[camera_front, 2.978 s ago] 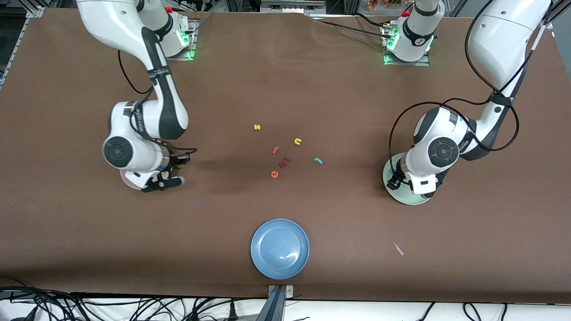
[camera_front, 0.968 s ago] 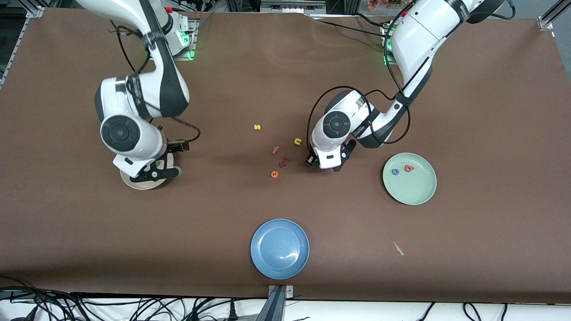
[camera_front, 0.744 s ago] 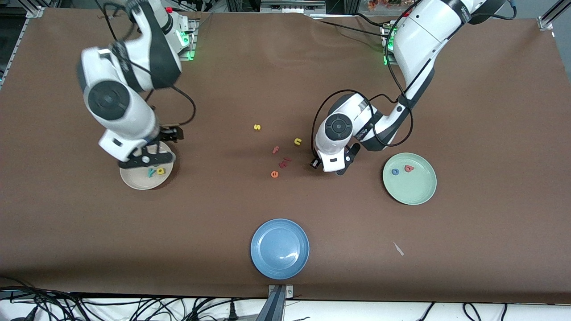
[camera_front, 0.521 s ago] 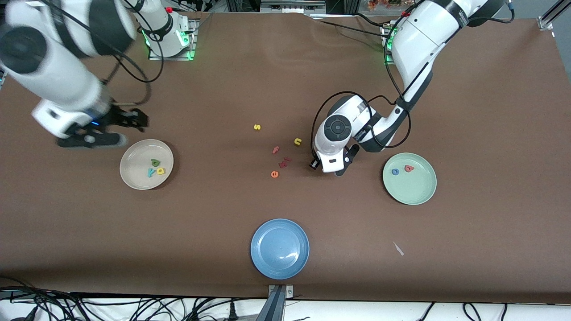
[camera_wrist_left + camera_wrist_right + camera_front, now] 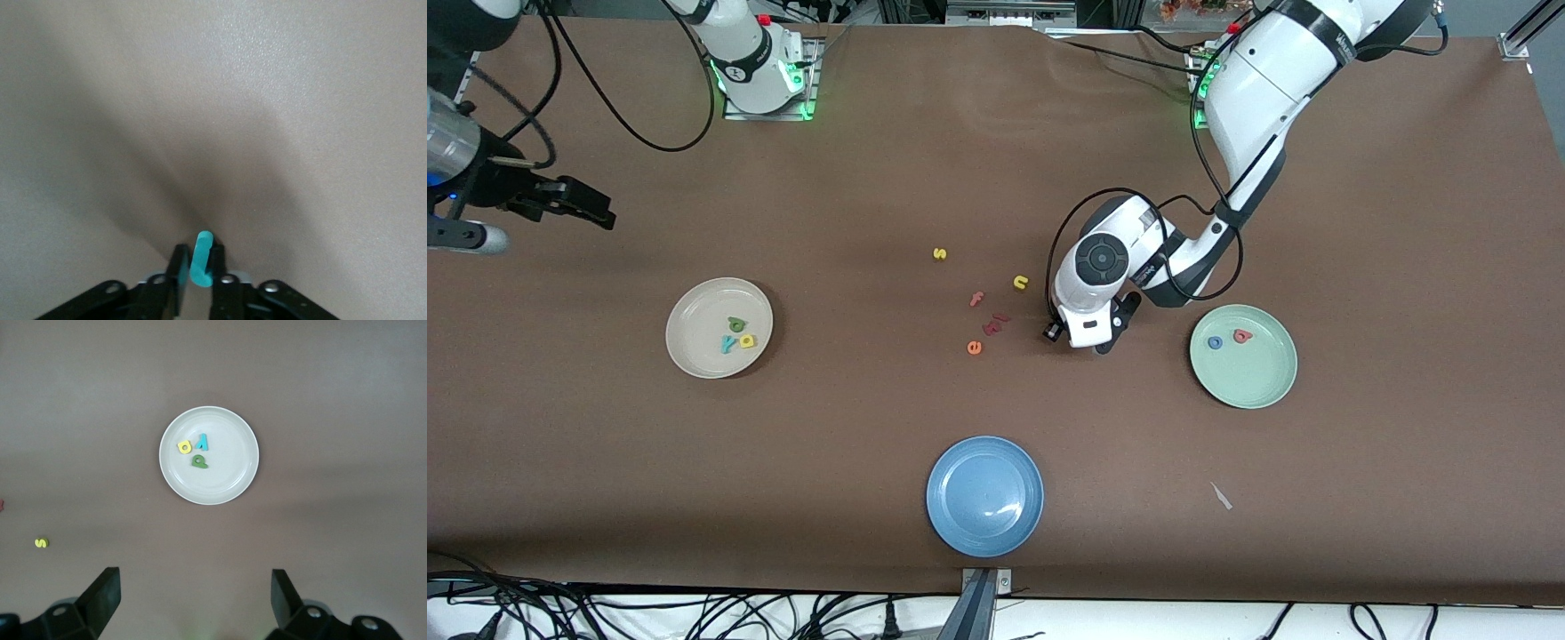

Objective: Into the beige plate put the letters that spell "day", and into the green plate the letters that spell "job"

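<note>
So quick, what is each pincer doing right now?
Left pincer: shut on the teal j, low over the table by the loose letters.
Right pincer: open, holding nothing, high above the beige plate.

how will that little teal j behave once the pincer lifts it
The small teal foam j, pinched on its thin edges by the left pincer, probably weighs almost nothing. Being soft foam, it may flex or twist. Flat, it shouldn't roll once dropped.
</note>
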You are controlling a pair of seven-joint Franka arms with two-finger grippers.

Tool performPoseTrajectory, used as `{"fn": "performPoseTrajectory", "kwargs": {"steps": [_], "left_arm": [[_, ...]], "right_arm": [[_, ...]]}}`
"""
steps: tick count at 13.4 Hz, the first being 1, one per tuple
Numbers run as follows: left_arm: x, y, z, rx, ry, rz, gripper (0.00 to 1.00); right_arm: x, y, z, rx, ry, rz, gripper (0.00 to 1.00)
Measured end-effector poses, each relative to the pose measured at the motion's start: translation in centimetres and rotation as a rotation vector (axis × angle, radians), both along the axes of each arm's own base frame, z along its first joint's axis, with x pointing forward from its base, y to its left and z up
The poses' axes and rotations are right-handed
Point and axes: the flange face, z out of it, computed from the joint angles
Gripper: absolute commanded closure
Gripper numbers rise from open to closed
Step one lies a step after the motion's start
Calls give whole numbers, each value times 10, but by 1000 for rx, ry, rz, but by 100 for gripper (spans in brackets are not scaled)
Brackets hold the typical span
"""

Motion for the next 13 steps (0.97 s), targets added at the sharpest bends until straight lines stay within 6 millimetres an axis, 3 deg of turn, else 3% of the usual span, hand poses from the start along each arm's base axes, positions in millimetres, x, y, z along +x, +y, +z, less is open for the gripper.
{"fn": "performPoseTrajectory", "kwargs": {"steps": [7,13], "left_arm": [[5,-2,5,-9,-14,4,100],[23,7,37,35,-6,-25,100]], "right_arm": [[2,16,-7,-7,17,46,0],[2,16,-7,-8,16,47,0]]}}
